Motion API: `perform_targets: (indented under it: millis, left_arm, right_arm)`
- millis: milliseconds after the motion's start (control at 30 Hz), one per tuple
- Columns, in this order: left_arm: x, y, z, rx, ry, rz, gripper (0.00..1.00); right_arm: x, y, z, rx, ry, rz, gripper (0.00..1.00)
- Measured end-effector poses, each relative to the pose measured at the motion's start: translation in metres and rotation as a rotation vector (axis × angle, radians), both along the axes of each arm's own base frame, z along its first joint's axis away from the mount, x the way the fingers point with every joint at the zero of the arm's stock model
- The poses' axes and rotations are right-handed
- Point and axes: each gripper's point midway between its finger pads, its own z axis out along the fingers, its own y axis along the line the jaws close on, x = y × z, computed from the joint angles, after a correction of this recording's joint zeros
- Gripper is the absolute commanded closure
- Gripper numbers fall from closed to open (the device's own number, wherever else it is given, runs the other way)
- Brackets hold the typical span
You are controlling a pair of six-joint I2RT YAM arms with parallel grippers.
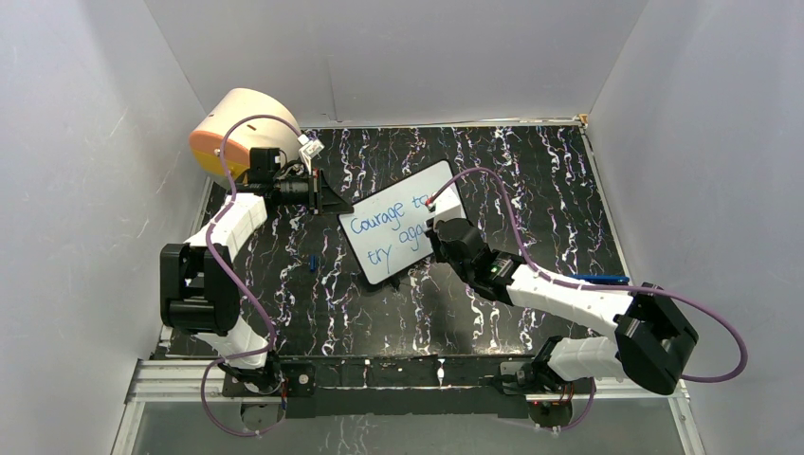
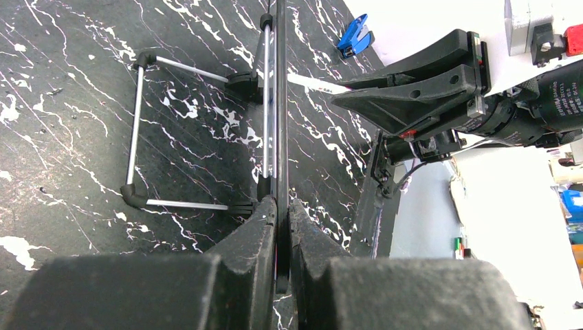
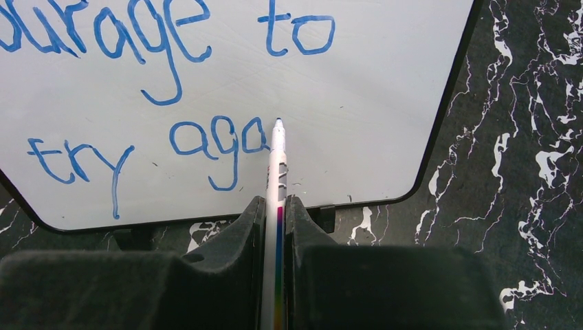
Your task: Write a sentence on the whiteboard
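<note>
Black fingers of my right gripper (image 3: 275, 206) are pinched down on a marker (image 3: 276, 172), a white barrel with a rainbow stripe along it, with almost no gap on either side. Its blue tip sits against the face of the whiteboard (image 3: 385, 82), just to the right of the last "a" on the lower line. The sentence (image 3: 175, 82) is in blue handwriting. From the right wrist I read "ourage to" on top, cut off at the left edge of the view, and "try aga" below. From overhead the top line begins "Courage".

My left gripper (image 2: 282, 206) is closed on the whiteboard's thin black rim, which I see edge-on from that wrist, running straight up from between the two fingers. On the side of the board away from the right gripper, a wire stand (image 2: 137, 124) of silver rods with black joints rests on the table (image 2: 69, 69), which is black with white veining.

From overhead, the whiteboard sits propped near the middle of the table, turned at an angle. The left gripper is at its left corner and the right gripper is over its right half. A blue eraser (image 1: 597, 279) lies on the table just beside the right forearm. A cream-and-orange drum (image 1: 237, 128) stands in the far left corner, well apart from the board.
</note>
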Motion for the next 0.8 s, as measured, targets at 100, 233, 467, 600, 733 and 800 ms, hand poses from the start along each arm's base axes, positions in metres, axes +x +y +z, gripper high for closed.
perform_targets:
  millis: [100,233,467,600,733,800]
  left_arm:
    - [0.0000,-0.0001,-0.0002,-0.001,0.001,-0.001,1.00]
    - [-0.0001,-0.0001,-0.0001,-0.002,0.001,-0.002,1.00]
    - [0.0003,-0.0002,-0.0006,-0.001,0.002,-0.002,1.00]
    - [0.0005,-0.0002,-0.0006,-0.001,0.002,-0.002,1.00]
    - [0.0004,-0.0002,-0.0005,-0.002,0.003,-0.002,1.00]
    - [0.0004,-0.0002,-0.0005,-0.002,0.002,-0.002,1.00]
  right_arm:
    - [0.0003,0.0002,-0.0012,-0.004,0.001,0.001,1.00]
    - [0.0009,0.0005,-0.0041,-0.011,0.005,0.001,1.00]
    - [0.0038,0.0014,-0.0083,-0.016,0.007,-0.004,1.00]
    - [0.0046,0.0012,-0.0083,-0.014,0.006,-0.006,1.00]
    - [0.0047,0.0011,-0.0083,-0.014,0.007,-0.007,1.00]
    - [0.0049,0.0009,-0.0083,-0.014,0.007,-0.008,1.00]
